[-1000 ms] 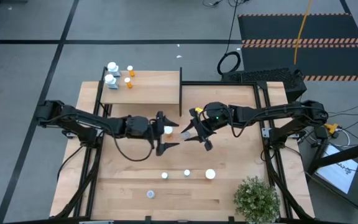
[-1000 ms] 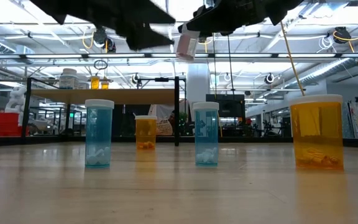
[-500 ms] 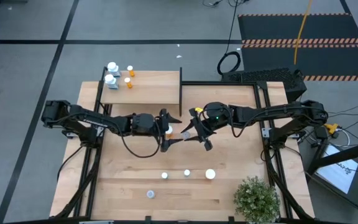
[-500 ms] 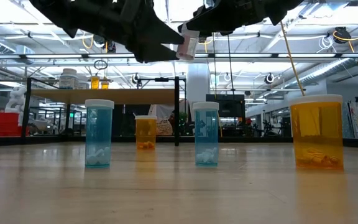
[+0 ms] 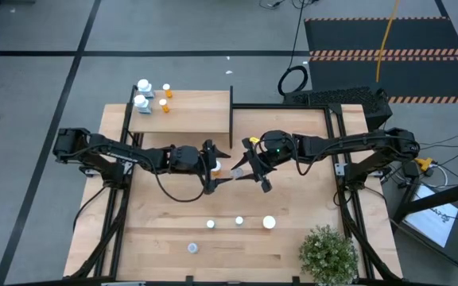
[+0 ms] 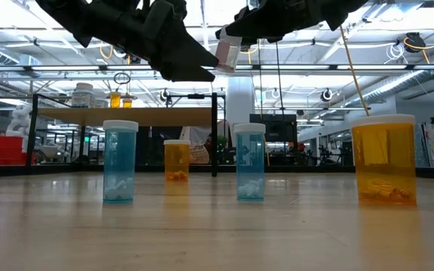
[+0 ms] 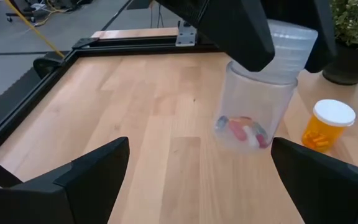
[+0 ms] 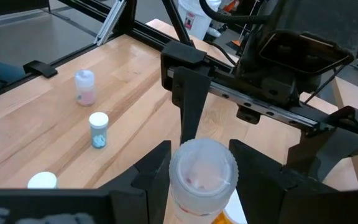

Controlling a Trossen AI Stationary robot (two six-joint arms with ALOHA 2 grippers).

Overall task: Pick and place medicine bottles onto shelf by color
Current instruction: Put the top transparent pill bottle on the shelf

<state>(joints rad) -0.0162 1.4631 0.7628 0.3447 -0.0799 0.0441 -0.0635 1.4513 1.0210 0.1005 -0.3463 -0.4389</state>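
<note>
A clear medicine bottle [image 7: 257, 102] with a white cap and a few pills inside hangs above mid-table, with my right gripper [image 5: 238, 171] shut on it. My left gripper [image 7: 201, 146] stands open just left of it, one finger on either side and short of the bottle, touching nothing. The shelf [image 5: 183, 114] stands at the far left; white bottles [image 5: 142, 94] and orange ones [image 5: 165, 98] stand upright on its left end. More bottles stand on the table: an orange one [image 7: 329, 125] below the grippers, and a near row [image 5: 239, 222]. My right gripper pinches the clear bottle at its white cap [image 8: 202, 163], one finger on each side [image 8: 152, 171]. The fingers come from the table's right, slanting slightly down. The bottle hangs below them, a little tilted, lifted clear of the table.
A green potted plant [image 5: 328, 254] stands at the near right corner. A black upright panel [image 5: 230, 111] closes the shelf's right end. In the low view, two blue bottles [image 6: 120, 160] [image 6: 250, 161] and two orange ones [image 6: 176, 159] [image 6: 383, 159] stand upright on the table.
My left gripper has moved toward the table's right and a little down, closing in on the clear bottle held by my right gripper, and it stays open. The right gripper and the bottle have kept still.
</note>
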